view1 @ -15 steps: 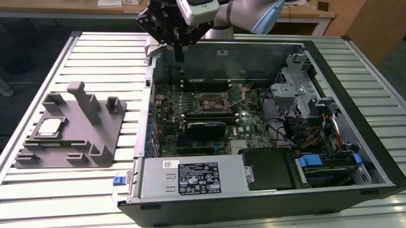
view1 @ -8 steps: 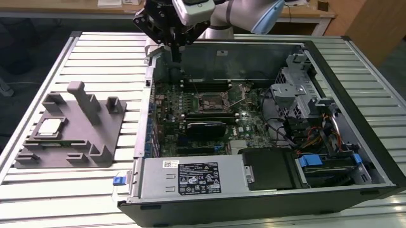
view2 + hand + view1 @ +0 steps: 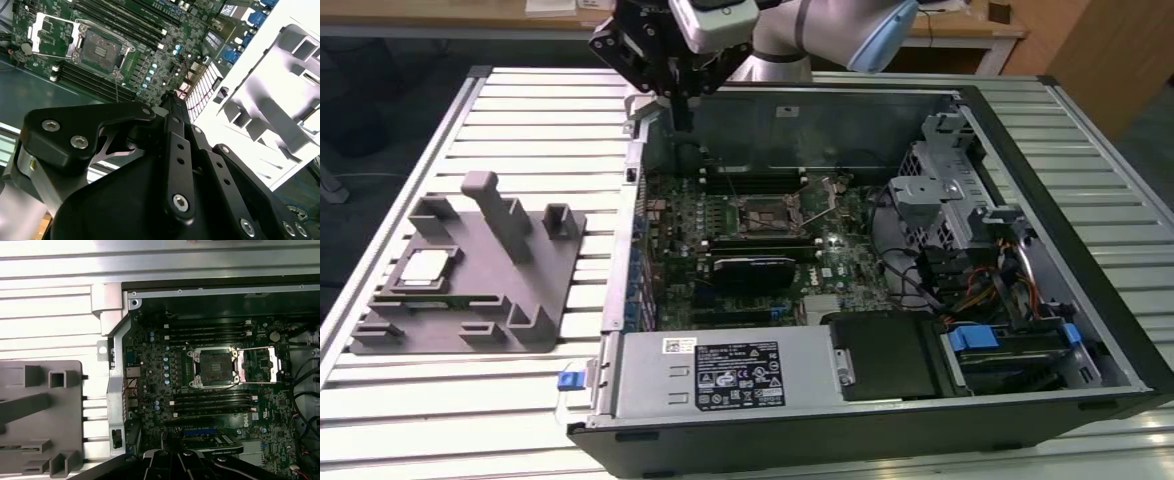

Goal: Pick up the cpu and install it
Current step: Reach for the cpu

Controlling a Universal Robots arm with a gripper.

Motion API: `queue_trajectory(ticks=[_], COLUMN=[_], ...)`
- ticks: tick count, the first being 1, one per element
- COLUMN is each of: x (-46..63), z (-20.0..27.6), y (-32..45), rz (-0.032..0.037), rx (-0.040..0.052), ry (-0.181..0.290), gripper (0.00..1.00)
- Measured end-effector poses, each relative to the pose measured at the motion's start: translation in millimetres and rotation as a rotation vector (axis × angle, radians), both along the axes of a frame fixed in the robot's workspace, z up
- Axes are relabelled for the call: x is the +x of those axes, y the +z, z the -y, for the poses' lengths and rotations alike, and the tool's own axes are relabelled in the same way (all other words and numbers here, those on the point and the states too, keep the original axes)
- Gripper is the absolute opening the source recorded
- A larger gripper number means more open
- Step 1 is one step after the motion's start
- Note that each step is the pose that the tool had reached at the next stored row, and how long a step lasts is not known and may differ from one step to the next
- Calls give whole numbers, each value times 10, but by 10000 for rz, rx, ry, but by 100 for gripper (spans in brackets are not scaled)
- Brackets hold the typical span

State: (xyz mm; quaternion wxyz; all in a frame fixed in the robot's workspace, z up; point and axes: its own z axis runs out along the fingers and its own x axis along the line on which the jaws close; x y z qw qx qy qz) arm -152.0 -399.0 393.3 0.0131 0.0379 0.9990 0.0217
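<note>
- Exterior view: the cpu (image 3: 424,268) lies flat in a recess of the grey tray (image 3: 520,262), near the tray's edge towards the exterior view's left. The tray itself sits by that same edge of the surface (image 3: 520,110).
- Nothing of the task is done, as I judge it: the chip is not yet picked up, so both the pick and the install remain.
- The tool (image 3: 678,118) hangs over the far corner of the case (image 3: 854,125), above the case wall nearest the tray and well apart from the cpu. Its black fingers look clenched together on nothing, and in the second wrist view the tool (image 3: 172,100) tapers to one closed tip.
- The socket (image 3: 767,212) on the green board (image 3: 670,215) looks empty. In the first wrist view the socket (image 3: 214,363) is a dark square in a bright metal frame, with its plate (image 3: 260,365) swung open beside it.
- The cpu has a silvery metal top with a pale rim, thin and square.
- The tray is matt moulded plastic with upright posts (image 3: 480,200).
- The surface is ribbed aluminium slats, and the case is black sheet metal with a grey inside.
</note>
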Motion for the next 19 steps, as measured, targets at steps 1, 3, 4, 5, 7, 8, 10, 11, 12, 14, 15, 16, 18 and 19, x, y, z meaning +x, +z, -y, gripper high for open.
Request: queue_trajectory(ticks=[1, 3, 4, 5, 7, 8, 10, 11, 12, 14, 15, 16, 18, 19], x=[-12, -37, -48, -59, -79, -91, -119, -132, -148, -177, -193, -208, -240, -255], z=[0, 0, 0, 0, 0, 0, 0, 0, 0, 0, 0, 0, 0, 0], y=[0, 0, 0, 0, 0, 0, 0, 0, 0, 0, 0, 0, 0, 0], rz=[0, 0, 1, 1, 1, 1, 2, 3, 4, 4, 6, 7, 8, 9], rx=[0, 0, 0, 0, 1, 0, 0, 0, 0, 0, 0, 0, -1, 0], ry=[0, 0, 0, 0, 1, 1, 1, 0, 0, 0, 0, 0, 0, 1], gripper=[11, 11, 11, 11, 11, 11, 11, 11, 11, 11, 11, 11, 11, 11])
